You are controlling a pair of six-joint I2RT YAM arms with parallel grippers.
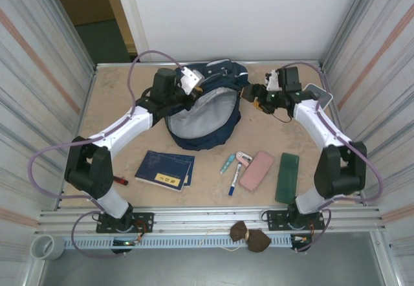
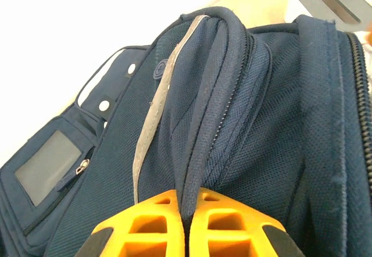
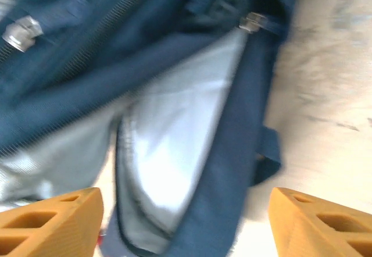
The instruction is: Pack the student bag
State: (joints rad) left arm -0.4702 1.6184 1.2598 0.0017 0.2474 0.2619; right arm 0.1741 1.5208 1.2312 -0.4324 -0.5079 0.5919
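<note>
**Left hand clamped on the bag's rim, right hand open beside it**

From the overhead camera I see the student bag lying at the far middle of the table. Its main compartment is unzipped and the pale grey lining faces up. My left gripper sits at the bag's far left rim. On its wrist camera the two orange fingers are pressed together with a fold of navy fabric caught between them, so it is gripping the bag. A thin pale stripe runs up beside that fold, and a window pocket lies lower left.

My right gripper is just beside the bag's right side. Its wrist view is blurred, but the fingers stand wide apart and hold nothing, with the bag's open mouth and lining beyond them.

Toward the near edge, apart from the bag, lie a navy notebook, a teal pen, a blue-and-white marker, a pink case and a dark green case.
</note>
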